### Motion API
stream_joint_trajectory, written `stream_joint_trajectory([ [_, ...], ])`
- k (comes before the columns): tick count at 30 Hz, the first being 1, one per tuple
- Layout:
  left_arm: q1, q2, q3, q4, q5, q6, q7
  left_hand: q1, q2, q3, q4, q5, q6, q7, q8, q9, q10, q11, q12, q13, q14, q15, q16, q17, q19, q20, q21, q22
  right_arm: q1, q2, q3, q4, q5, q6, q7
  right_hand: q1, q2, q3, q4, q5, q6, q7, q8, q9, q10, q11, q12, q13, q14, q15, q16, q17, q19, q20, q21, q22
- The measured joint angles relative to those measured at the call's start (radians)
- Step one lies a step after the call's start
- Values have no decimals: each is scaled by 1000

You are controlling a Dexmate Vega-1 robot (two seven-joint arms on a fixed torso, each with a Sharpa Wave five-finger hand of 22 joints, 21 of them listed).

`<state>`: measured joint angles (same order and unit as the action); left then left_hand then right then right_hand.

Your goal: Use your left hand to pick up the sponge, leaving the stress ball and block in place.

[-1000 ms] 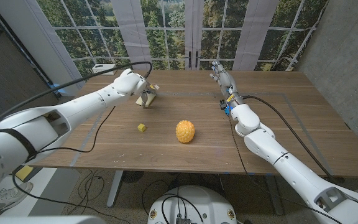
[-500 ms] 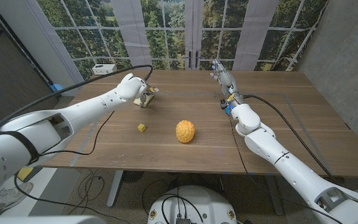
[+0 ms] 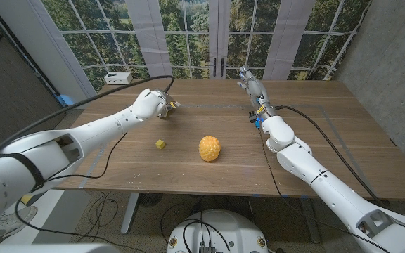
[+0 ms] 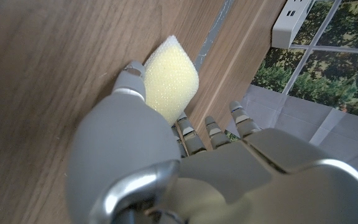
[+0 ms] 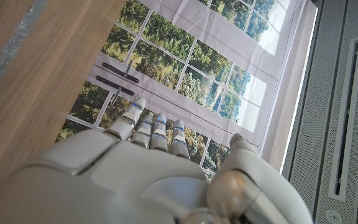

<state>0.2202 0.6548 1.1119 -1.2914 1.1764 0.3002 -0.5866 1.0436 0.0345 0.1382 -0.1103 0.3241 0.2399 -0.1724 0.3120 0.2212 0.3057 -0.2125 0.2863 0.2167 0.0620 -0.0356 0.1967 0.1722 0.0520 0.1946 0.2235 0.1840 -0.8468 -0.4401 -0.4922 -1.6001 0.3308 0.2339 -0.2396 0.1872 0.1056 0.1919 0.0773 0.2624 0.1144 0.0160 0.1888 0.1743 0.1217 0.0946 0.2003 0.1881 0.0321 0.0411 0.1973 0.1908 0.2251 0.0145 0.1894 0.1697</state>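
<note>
My left hand holds the pale yellow sponge at the table's far left, resting on the wood. In the left wrist view the sponge is pinched between the thumb and the fingers of the left hand, with one corner sticking out. The small yellow block lies on the table nearer to me. To its right sits the orange stress ball. My right hand stands at the far middle of the table with its fingers stretched out and nothing in it; the right hand shows the same from the wrist.
A white power strip lies at the far left corner of the wooden table, and also shows as the power strip from the left wrist. Black cables trail over the table's left side. Windows stand behind the far edge.
My left hand has come down around the sponge on the table and drawn it a little farther away. The stress ball, the block and the right hand have stayed put.
</note>
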Motion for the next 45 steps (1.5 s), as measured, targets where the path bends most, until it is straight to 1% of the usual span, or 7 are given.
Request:
stream_joint_trajectory([
  [4, 8, 15, -11, -38, 10, 16, -2, 6, 4, 0, 0, -4, -3, -3, -4, 0, 0, 0, -7, 0, 0, 0, 0, 0, 0, 0, 0, 0, -1, -2, 0, -3, 0, -1, 0, 0, 0, 0, 0, 0, 0, 0, 0, 0, 0, 0, 0, 0, 0, 0, 0, 0, 0, 0, 0, 0],
  [7, 16, 26, -22, -67, 22, 29, -10, 6, 3, -1, 0, -7, 35, -42, -4, 1, 0, 0, -6, 0, 0, 0, 0, 0, 0, 0, 0, 0, -2, -4, 0, -5, 0, -1, 1, 0, 0, 0, 0, 0, 0, 0, 0, 0, 0, 0, 0, 0, 0, 0, 0, 0, 0, 0, 0, 0],
  [9, 22, 32, -28, -84, 30, 39, -14, 6, 3, -7, -1, -7, 43, -50, -3, 6, 0, 0, -12, 0, 0, 0, 0, 0, 4, 4, 0, 0, -3, -6, 1, -6, 0, -1, 4, 0, 0, 0, 0, 0, 0, 0, 0, 0, 0, 0, 0, 0, 0, 0, 0, 0, 0, 0, 0, 0],
  [17, 51, 57, -71, -162, 64, 70, -14, 13, 11, -12, -4, -7, 63, -47, -7, 1, 16, -2, -15, 4, 21, 0, 0, 0, 12, 12, 0, 0, -8, -10, 4, -6, 6, 6, 13, 0, 0, 0, 0, 0, 0, 0, 0, 0, 0, 0, 0, 0, 0, 0, 0, 0, 0, 0, 0, 0],
  [31, 95, 80, -134, -272, 118, 86, -44, 25, 22, -24, -1, -22, 109, -47, 0, 1, 55, -5, -20, 9, 43, 0, 0, 0, 36, 11, 0, 0, -19, -20, 10, -7, 19, 23, 32, 0, 0, 0, 0, -4, 0, 0, 0, 0, 0, 0, 0, 0, 0, 0, 0, 0, 0, 0, 0, 0],
  [37, 128, 96, -174, -349, 136, 90, -79, 25, 22, -24, -1, -22, 109, -47, 0, -3, 55, -5, -28, 9, 43, 0, -5, 0, 36, 11, -4, 0, -20, -28, 13, -14, 24, 24, 43, 0, 0, 0, 0, -4, 0, 0, 0, 0, 0, 0, 0, 0, 0, 0, 0, 0, 0, 0, 0, 0],
  [45, 178, 121, -224, -454, 163, 90, -138, 26, 24, -35, 4, -22, 94, -51, -20, -3, 46, 4, -42, 14, 43, 0, -8, 0, 36, 11, -7, 0, -19, -41, 16, -22, 37, 12, 60, 0, 0, 0, 0, -4, 0, 0, 0, 0, 0, 0, 0, 0, 0, 0, 0, 0, 0, 0, 0, 0],
])
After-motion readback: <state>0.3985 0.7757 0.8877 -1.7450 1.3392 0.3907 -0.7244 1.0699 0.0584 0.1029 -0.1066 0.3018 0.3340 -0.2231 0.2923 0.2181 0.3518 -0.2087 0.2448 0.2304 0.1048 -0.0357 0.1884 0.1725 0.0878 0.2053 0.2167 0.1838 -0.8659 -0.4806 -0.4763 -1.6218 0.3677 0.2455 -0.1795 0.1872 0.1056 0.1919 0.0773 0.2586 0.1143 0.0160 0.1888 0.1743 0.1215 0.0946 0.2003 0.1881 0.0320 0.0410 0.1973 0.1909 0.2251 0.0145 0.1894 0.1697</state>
